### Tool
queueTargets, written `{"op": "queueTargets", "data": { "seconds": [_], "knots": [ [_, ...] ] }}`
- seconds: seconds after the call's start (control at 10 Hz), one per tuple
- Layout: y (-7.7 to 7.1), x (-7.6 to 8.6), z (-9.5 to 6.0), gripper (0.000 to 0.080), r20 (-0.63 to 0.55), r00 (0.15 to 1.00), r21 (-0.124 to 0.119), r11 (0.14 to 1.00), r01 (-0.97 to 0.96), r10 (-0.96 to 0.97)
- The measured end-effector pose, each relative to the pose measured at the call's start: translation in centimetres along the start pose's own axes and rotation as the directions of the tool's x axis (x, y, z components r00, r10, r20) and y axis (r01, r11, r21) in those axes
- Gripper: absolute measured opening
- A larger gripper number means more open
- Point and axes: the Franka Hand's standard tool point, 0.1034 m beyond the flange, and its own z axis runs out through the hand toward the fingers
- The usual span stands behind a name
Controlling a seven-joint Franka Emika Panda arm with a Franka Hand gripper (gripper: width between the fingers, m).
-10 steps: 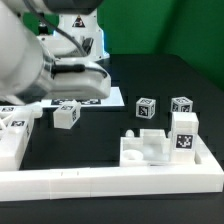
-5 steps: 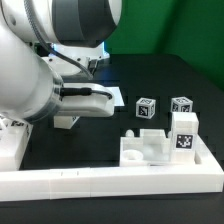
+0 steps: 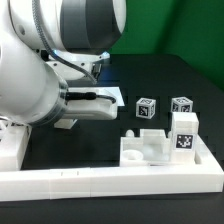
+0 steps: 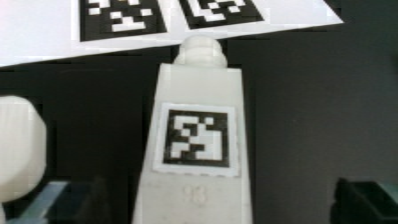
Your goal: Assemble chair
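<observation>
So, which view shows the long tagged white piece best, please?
The wrist view: the long white piece fills the frame, its tag facing the camera, tip reaching the marker board. In the exterior view the robot arm hides it.

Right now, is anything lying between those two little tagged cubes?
No. Between the cube on the exterior view's left and the cube on the exterior view's right, that view shows only bare black table.

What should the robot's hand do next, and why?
Probably lower a little and close on the long white part. In the wrist view the gripper looks open and sits astride that part with a gap on each side, so nothing is held yet.
</observation>
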Motion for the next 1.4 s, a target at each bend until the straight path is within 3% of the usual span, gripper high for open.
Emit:
{"op": "queueTargets", "data": {
  "seconds": [0.1,0.2,0.3,0.6,0.8,1.2,1.4],
  "knots": [
    [0.0,0.0,0.0,0.0560,0.000,1.000,0.000,1.000,-0.001,0.001],
    [0.0,0.0,0.0,0.0361,0.000,1.000,0.000,1.000,-0.001,0.001],
    [-0.1,0.0,0.0,0.0291,0.000,1.000,0.000,1.000,0.000,0.000],
    [-0.5,-0.1,-0.7,0.0291,-0.003,1.000,-0.001,1.000,0.008,-0.008],
    [-1.1,-0.6,-2.3,0.0291,-0.014,1.000,0.000,1.000,0.019,-0.019],
    [-4.4,-3.3,-6.8,0.0292,-0.055,0.998,-0.001,1.000,0.001,-0.001],
    [-4.1,-2.7,-6.6,0.0292,-0.072,0.997,0.000,1.000,0.001,-0.001]
  ]
}}
